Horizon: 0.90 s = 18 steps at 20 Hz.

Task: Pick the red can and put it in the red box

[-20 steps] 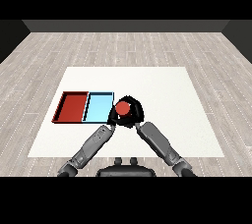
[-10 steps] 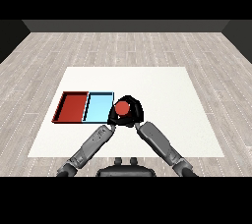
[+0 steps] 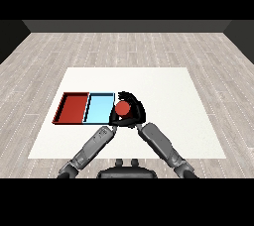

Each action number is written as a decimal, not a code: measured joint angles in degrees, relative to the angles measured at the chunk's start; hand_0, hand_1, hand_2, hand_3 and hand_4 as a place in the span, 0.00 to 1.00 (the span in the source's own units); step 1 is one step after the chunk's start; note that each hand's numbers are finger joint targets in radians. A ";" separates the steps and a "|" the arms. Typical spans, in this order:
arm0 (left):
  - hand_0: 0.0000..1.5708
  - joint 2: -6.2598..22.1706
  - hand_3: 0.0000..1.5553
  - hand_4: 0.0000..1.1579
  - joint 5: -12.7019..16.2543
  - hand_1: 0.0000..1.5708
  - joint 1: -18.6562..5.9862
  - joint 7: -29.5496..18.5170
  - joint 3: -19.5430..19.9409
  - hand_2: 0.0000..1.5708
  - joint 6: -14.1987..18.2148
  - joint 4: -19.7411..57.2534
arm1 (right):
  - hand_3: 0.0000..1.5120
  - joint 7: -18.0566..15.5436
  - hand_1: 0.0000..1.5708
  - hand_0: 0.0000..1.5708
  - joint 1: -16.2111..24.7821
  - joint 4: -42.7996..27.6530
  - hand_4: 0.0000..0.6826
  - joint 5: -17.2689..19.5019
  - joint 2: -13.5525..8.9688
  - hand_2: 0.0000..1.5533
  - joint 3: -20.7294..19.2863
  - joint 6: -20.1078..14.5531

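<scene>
Letting go of the round red can (image 3: 122, 108) at frame centre, our right hand (image 3: 135, 113) opens its fingers; our left hand's (image 3: 113, 121) fingers we cannot tell.

right hand (image 3: 135, 114) fingers opening, left hand (image 3: 115, 119) beside

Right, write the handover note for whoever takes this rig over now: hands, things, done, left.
Right hand: uncurling from the red can, releasing it just right of the light blue tray.
Left hand: hidden where the two hands meet near the can; its fingers cannot be made out.
Red tray: far left, beyond the blue one, nothing in it.
Done: can grasped.
Left: carry it leftward past the blue tray, set it in the red tray, release.
</scene>
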 measured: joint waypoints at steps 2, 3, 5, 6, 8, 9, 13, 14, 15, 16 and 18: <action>1.00 -0.47 0.96 0.99 -0.02 1.00 -0.34 -0.61 0.76 1.00 -0.58 0.45 | 0.00 0.59 0.00 0.00 -0.25 -0.22 0.00 0.94 0.16 0.00 -0.85 0.55; 1.00 -0.28 0.96 0.99 -0.57 1.00 0.03 -0.41 1.31 1.00 -1.31 -0.11 | 0.00 0.68 0.00 0.00 -0.71 0.02 0.00 0.93 0.35 0.00 -0.63 0.38; 1.00 -0.64 0.95 1.00 -2.06 1.00 0.56 0.29 1.13 1.00 -0.98 -0.66 | 0.00 0.65 0.00 0.00 -0.11 -0.29 0.00 2.26 0.49 0.00 -1.11 0.94; 1.00 -0.78 0.95 1.00 -2.12 1.00 0.33 0.31 0.86 1.00 -0.74 -0.49 | 0.00 1.02 0.00 0.00 0.55 -0.97 0.00 3.11 0.57 0.00 -1.42 1.15; 1.00 -0.90 0.96 0.99 -2.89 1.00 0.94 0.90 1.56 1.00 -2.01 -1.51 | 0.00 2.66 0.00 0.00 0.33 -1.94 0.00 4.70 0.60 0.00 -2.29 1.10; 1.00 -1.25 0.95 0.99 -2.79 1.00 1.64 -0.14 1.44 1.00 -2.11 -1.00 | 0.00 2.59 0.00 0.00 0.31 -1.61 0.00 5.18 0.60 0.00 -2.98 1.65; 1.00 -1.81 0.96 0.98 -2.84 1.00 2.05 -0.33 0.70 1.00 -1.43 -0.53 | 0.00 4.54 0.00 0.00 0.94 -5.36 0.00 6.72 -1.03 0.00 -6.10 2.13; 1.00 -1.31 0.96 0.98 -2.33 1.00 2.09 -0.46 1.72 1.00 -2.48 -0.50 | 0.00 5.39 0.00 0.00 1.39 -7.41 0.00 6.73 -1.68 0.00 -6.90 1.96; 1.00 -1.19 0.95 0.97 -2.12 1.00 3.00 -1.03 2.20 1.00 -3.00 -0.69 | 0.00 5.88 0.00 0.00 1.91 -9.40 0.00 6.75 -2.33 0.00 -7.63 2.07; 1.00 -0.98 0.96 0.97 -1.82 1.00 2.98 -0.81 3.14 1.00 -3.60 -0.48 | 0.00 6.33 0.00 0.00 2.05 -11.02 0.00 6.72 -2.99 0.00 -8.52 2.35; 1.00 -0.92 0.94 0.96 -2.20 1.00 4.01 -1.17 3.75 0.99 -3.74 -0.57 | 0.00 6.94 0.00 0.00 1.97 -13.52 0.00 6.53 -3.78 0.00 -10.76 2.33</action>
